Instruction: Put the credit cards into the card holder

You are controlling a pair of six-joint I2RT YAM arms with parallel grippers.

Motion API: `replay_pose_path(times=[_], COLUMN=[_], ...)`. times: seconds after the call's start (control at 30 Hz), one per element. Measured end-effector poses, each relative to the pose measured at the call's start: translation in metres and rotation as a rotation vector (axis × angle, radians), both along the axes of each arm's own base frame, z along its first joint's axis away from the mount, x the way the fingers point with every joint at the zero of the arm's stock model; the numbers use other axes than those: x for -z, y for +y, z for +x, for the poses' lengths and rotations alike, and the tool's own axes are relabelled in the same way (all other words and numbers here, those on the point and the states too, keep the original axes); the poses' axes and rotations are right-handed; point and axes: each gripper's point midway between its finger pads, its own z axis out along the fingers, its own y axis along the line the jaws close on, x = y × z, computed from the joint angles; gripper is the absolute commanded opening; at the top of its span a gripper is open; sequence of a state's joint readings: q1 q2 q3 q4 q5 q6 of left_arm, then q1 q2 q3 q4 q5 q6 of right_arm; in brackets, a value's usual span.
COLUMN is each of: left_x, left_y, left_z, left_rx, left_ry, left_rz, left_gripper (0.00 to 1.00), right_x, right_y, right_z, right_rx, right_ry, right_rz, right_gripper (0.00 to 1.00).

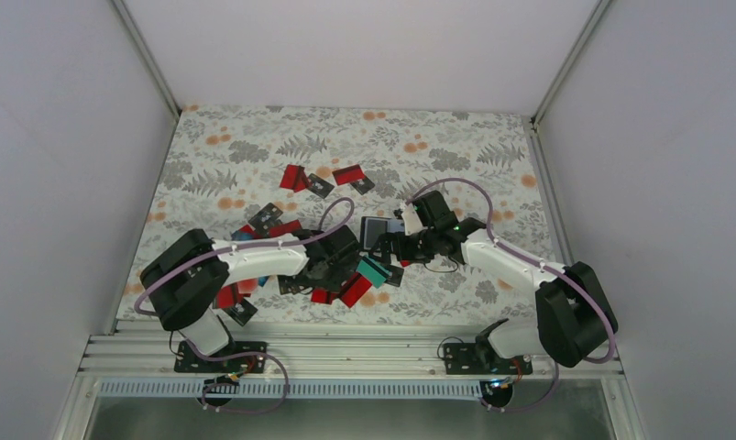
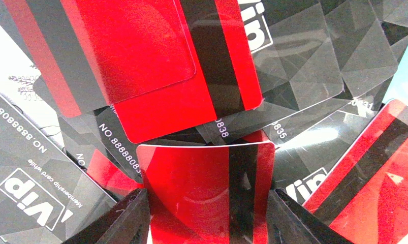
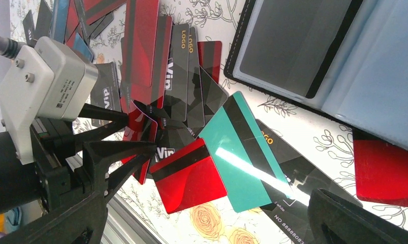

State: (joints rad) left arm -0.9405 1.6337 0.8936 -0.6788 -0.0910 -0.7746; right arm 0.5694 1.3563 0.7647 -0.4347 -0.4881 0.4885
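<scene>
Many credit cards [image 2: 156, 56], red and black, lie heaped on the floral table. My left gripper [image 2: 208, 195] stands low over the heap. A red credit card [image 2: 191, 188] with a black stripe spans the gap between its fingers and touches both. The right wrist view shows that card [image 3: 146, 127] standing on edge between those fingers. The card holder [image 3: 318, 51] lies open beside the heap, its clear sleeves showing; from above it [image 1: 379, 231] sits at mid-table. My right gripper [image 3: 207, 223] hangs wide open by the holder, above a red card [image 3: 191, 178] and a teal card [image 3: 242, 152], holding nothing.
More cards [image 1: 295, 177] lie loose toward the back of the table, and others [image 1: 240, 310] near the left arm's base. The metal rail [image 1: 346, 353] runs along the near edge. White walls close in both sides.
</scene>
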Motion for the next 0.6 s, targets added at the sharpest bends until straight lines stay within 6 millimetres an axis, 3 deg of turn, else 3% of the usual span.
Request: replay_pose_path(times=[0.47,0.6], left_x=[-0.022,-0.025], left_y=[-0.004,-0.001], left_z=[-0.007,-0.007], left_rx=[0.007,0.006], left_ry=[0.005,0.002], left_rz=[-0.078,-0.067], left_gripper=[0.50,0.58], right_x=[-0.009,-0.009], right_y=[0.005,0.006], right_z=[-0.007,-0.008], right_rx=[-0.022,-0.026], right_ry=[0.011,0.016], right_rz=[0.049,0.055], right_gripper=[1.00,1.00])
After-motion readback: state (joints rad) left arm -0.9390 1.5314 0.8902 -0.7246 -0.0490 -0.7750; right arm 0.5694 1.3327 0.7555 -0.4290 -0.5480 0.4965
